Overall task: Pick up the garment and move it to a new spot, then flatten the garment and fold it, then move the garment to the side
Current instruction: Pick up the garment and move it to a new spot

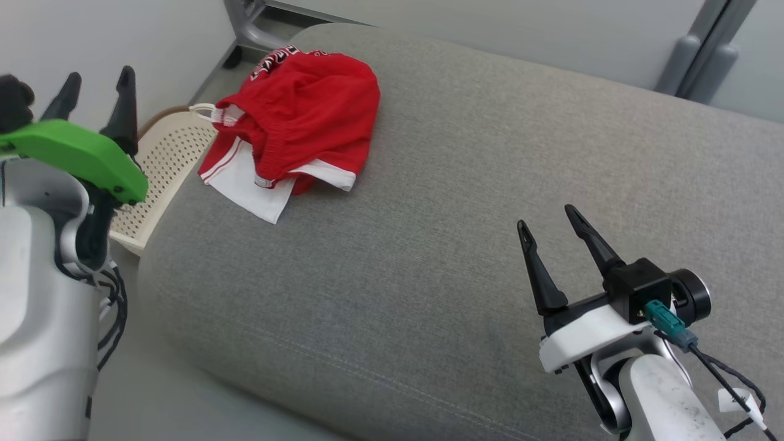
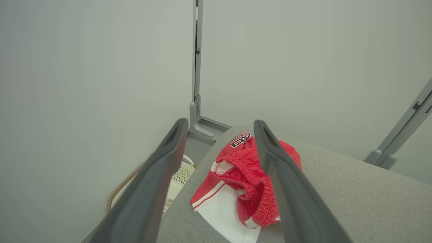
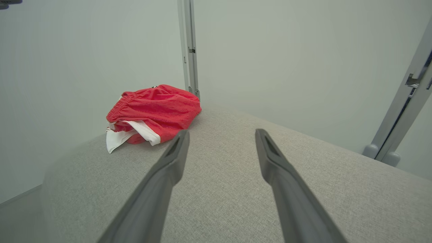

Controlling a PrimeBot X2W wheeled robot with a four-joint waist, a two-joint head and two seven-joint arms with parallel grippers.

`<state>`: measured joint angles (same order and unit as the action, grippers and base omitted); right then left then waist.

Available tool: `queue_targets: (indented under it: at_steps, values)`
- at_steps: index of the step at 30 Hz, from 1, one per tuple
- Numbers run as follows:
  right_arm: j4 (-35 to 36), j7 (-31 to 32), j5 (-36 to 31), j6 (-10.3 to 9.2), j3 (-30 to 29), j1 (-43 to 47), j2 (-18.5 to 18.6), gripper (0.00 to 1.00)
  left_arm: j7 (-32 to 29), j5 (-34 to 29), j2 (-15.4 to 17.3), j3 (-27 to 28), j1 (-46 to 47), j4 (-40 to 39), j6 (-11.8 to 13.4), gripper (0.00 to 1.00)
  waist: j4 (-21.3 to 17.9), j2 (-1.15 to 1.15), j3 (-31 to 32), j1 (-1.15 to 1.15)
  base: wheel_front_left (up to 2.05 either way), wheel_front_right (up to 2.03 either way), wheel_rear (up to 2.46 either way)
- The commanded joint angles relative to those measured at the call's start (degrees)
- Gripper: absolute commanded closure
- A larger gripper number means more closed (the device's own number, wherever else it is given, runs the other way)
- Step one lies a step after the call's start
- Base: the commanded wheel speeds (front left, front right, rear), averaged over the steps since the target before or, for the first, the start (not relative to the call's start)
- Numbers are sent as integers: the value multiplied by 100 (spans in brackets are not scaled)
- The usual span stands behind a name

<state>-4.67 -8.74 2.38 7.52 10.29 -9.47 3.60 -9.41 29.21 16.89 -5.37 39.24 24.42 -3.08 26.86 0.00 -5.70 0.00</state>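
The garment (image 1: 300, 116) is a crumpled pair of red shorts with white trim and a black-and-white logo, lying at the far left corner of a grey cushioned surface (image 1: 465, 202). From the left wrist the garment (image 2: 243, 182) lies ahead between the fingers, and from the right wrist the garment (image 3: 153, 113) sits off to the upper left. My left gripper (image 1: 98, 86) hangs open left of the cushion's edge, apart from the cloth. My right gripper (image 1: 548, 233) stands open over the cushion's right part, well clear of the shorts.
A cream perforated basket (image 1: 162, 165) stands on the floor beside the cushion's left edge, under my left gripper. Grey metal frame posts (image 1: 704, 55) rise behind the cushion against a pale wall. The cushion's near edge rounds off toward me.
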Motion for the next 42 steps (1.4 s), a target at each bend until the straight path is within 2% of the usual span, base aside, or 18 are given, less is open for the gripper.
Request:
queue_targets:
  at_steps: [1, 5, 10, 20, 25, 30, 31, 32, 33, 36, 42]
  values:
    - [59, 4, -50, -6, 22, -113, 48, 0, -166, 140, 44, 42, 246, 244, -78, 0, -700, 0, -693, 0, 0, 0, 0]
    - [133, 16, -87, -6, 91, -273, 62, 0, -592, 373, 207, 28, 748, 847, -261, 0, -1061, 0, -1077, 0, 0, 0, 0]
    - [132, -29, -105, -6, 122, -387, 61, 0, -1004, 724, 305, 12, 1064, 1287, -373, 0, -1320, 0, -1375, 0, 0, 0, 0]
    - [90, -81, -162, -6, 131, -592, 52, 0, -1896, 1336, 748, -185, 1355, 1985, -444, 0, -1735, 0, -1847, 0, 0, 0, 0]
    - [167, -27, -192, -6, 94, -632, 66, 0, -2084, 1493, 942, -274, 1330, 2271, -443, 0, -1865, 0, -2019, 0, 0, 0, 0]
    - [212, -14, -197, -6, 75, -603, 90, 0, -2044, 1533, 956, -265, 1347, 2635, -410, 0, -1924, 0, -2083, 0, 0, 0, 0]
    - [222, -7, -195, -6, 68, -589, 89, 0, -2046, 1533, 946, -278, 1358, 2708, -411, 11, -1927, 0, -2080, 0, 0, 0, 0]
    - [231, 2, -198, -6, 60, -573, 89, 0, -2016, 1525, 939, -294, 1373, 2747, -414, 67, -1927, 0, -2071, 0, 0, 0, 0]
    - [237, 3, -199, -6, 47, -555, 88, 0, -1959, 1520, 926, -297, 1393, 2780, -415, 100, -1920, 0, -2053, 0, 0, 0, 0]
    - [227, 18, -192, -6, 3, -497, 89, 0, -1739, 1421, 927, -358, 1416, 2866, -420, 100, -1879, 0, -1953, 0, 0, 0, 0]
    - [184, -8, -156, -6, -62, -366, 63, 0, -918, 1152, 957, -422, 1576, 2736, -332, 100, -1759, 0, -1609, 0, 0, 0, 0]
